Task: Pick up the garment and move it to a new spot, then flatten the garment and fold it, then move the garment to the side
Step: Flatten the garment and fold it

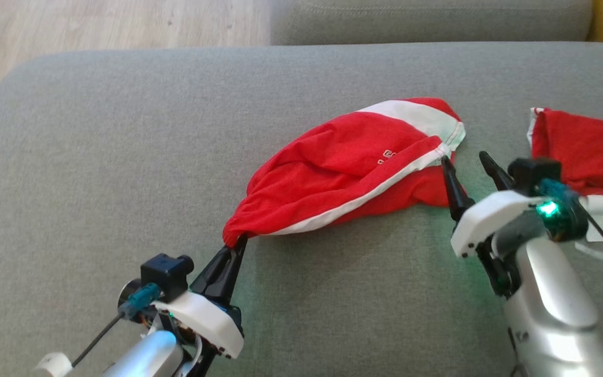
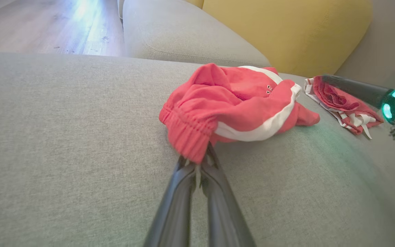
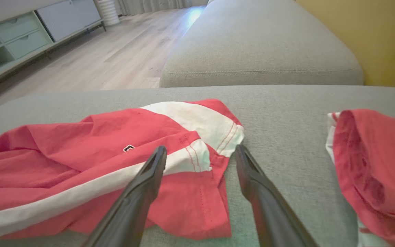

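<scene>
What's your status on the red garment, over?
Left gripper shut on red garment, waistband end. Right gripper open at its far end, not gripping. Second red garment lies apart, just to the right.

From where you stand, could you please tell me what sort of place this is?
Most likely a living room at home: a grey sofa with a yellow cushion, a wood floor, and a low cabinet with drawers beyond it.
</scene>
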Robot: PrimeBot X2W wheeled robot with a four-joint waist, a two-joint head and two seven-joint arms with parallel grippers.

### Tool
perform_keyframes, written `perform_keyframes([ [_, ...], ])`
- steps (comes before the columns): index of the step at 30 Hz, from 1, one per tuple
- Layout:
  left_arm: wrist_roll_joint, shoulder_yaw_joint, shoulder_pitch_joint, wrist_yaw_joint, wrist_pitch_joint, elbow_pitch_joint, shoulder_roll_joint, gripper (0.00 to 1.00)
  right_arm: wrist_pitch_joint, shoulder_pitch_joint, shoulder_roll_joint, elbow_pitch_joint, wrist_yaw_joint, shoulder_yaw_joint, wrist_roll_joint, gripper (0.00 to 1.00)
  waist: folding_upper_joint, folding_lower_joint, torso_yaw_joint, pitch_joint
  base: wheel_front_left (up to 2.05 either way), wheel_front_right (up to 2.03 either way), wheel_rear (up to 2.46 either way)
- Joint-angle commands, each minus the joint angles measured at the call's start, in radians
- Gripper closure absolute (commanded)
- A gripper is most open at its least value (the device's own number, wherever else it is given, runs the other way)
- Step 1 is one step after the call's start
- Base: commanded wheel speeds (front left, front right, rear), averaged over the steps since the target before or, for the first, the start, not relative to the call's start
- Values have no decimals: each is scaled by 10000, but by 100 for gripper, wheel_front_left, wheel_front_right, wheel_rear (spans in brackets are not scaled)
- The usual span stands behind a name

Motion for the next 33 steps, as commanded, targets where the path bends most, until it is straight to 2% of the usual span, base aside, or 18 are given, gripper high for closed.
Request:
perform_keyframes([
  [1, 86, 273, -446, 99, -15, -339, 225, 100, 63, -668, -149, 42, 67, 366, -122, 0, 0, 0, 108, 178, 0, 0, 0],
  [9, 129, 159, -589, 85, -23, -311, 88, 100, 114, -1594, -415, 1374, 67, 776, 128, 0, 0, 0, 264, 471, 0, 0, 0],
  [26, 95, 61, -837, -17, -55, -88, -24, 100, -69, -2449, -650, 2787, 67, 1842, 1453, 0, 0, 0, 393, 713, 0, 0, 0],
  [27, 90, 58, -844, -19, -57, -75, -23, 100, -91, -2478, -664, 2834, 67, 1911, 1515, 19, 0, 0, 393, 715, 0, 0, 0],
  [28, 84, 55, -849, -21, -57, -61, -23, 100, -126, -2508, -675, 2869, 67, 1983, 1582, 68, 0, 0, 393, 717, 0, 0, 0],
  [29, 78, 50, -851, -21, -54, -46, -22, 100, -171, -2535, -689, 2898, 67, 2059, 1643, 98, 0, 0, 389, 712, 0, 0, 0],
  [33, 33, 49, -839, -14, -25, 31, 11, 100, -347, -2611, -789, 2963, 67, 2373, 1835, 100, 0, 0, 350, 667, 0, 0, 0],
])
